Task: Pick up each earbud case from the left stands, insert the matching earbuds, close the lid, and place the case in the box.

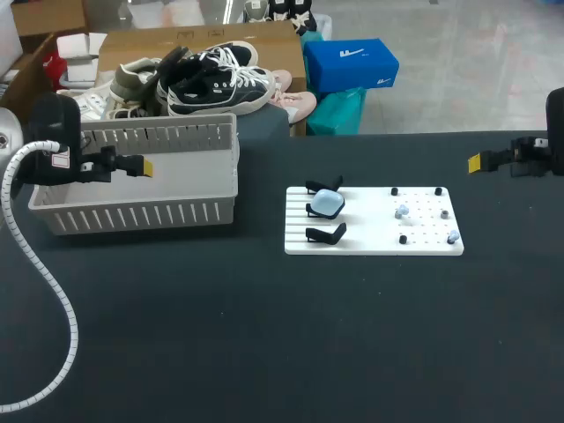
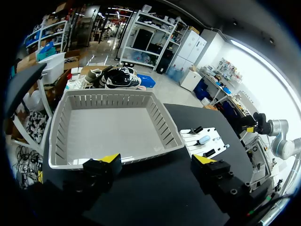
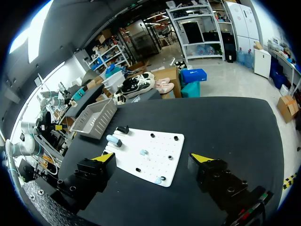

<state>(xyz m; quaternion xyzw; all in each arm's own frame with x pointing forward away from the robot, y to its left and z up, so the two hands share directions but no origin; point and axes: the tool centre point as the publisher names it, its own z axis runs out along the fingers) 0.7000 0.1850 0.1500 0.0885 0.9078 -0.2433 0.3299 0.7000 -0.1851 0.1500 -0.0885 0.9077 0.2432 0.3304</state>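
A white board (image 1: 374,233) lies right of the table's middle. Three black stands line its left side. The middle stand holds a light blue earbud case (image 1: 328,204); the far stand (image 1: 324,185) and near stand (image 1: 326,233) are empty. Two small pale earbuds (image 1: 402,211) (image 1: 453,237) sit on the board's right half. My left gripper (image 1: 141,166) hangs open over the grey basket (image 1: 132,211), empty. My right gripper (image 1: 476,162) is open at the far right, well clear of the board. The right wrist view shows the case (image 3: 113,139) and earbuds (image 3: 144,152) ahead of its open fingers.
The grey slatted basket (image 2: 56,136) is empty and stands at the table's back left. Small black pegs dot the board (image 3: 164,141). A white coiled cable (image 1: 44,264) trails from my left arm across the table's left side.
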